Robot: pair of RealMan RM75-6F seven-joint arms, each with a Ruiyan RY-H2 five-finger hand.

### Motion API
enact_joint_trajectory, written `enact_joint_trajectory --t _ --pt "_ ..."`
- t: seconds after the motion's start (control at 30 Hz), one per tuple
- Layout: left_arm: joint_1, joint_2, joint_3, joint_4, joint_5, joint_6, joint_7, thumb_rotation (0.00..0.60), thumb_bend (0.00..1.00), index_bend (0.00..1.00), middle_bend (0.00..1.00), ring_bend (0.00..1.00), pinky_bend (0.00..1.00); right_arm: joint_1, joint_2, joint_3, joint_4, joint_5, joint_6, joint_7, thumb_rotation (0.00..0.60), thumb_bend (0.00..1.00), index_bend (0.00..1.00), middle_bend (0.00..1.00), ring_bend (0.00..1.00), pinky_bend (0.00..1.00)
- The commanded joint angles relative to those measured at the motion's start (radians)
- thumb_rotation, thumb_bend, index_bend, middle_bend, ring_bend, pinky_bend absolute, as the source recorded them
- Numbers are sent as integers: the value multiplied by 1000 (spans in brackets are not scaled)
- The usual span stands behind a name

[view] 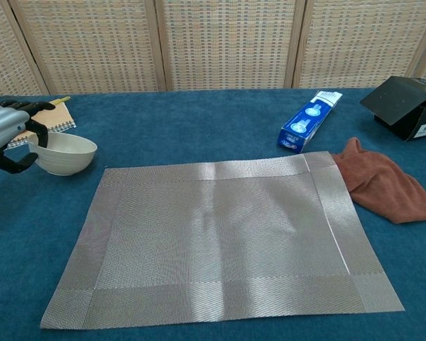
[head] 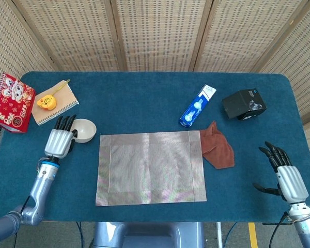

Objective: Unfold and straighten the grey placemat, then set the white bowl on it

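The grey placemat [head: 151, 168] [view: 220, 238] lies flat and spread out in the middle of the blue table. Just off its far left corner is the white bowl [head: 85, 130] [view: 65, 153], tilted slightly. My left hand [head: 59, 140] [view: 7, 131] pinches the bowl's left rim, one finger inside and the thumb under the outer wall. My right hand [head: 285, 173] hovers at the table's near right corner with its fingers apart, holding nothing; only the head view shows it.
A brown cloth [head: 217, 147] [view: 383, 185] touches the mat's far right corner. Behind it lie a blue box [head: 197, 106] [view: 310, 121] and a black box [head: 244, 104] [view: 408, 103]. A notebook [head: 54, 101] and a red book [head: 9, 102] sit at the far left.
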Motion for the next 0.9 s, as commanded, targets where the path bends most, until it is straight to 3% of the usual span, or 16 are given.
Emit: enact_joint_trajectory --t 0.03,0.5,0.9 --pt "3 38 5 -87 48 53 8 600 683 654 0 0 0 -1 1 -1 -1 -1 2 2 600 94 140 0 0 0" --pt "-22 60 -7 -289 122 122 111 600 682 674 0 0 0 -4 15 0 -11 -11 18 28 600 94 141 0 0 0" --pt "-89 -61 -37 -321 129 100 185 600 666 677 0 0 0 -6 25 3 -16 -11 27 52 600 94 141 0 0 0"
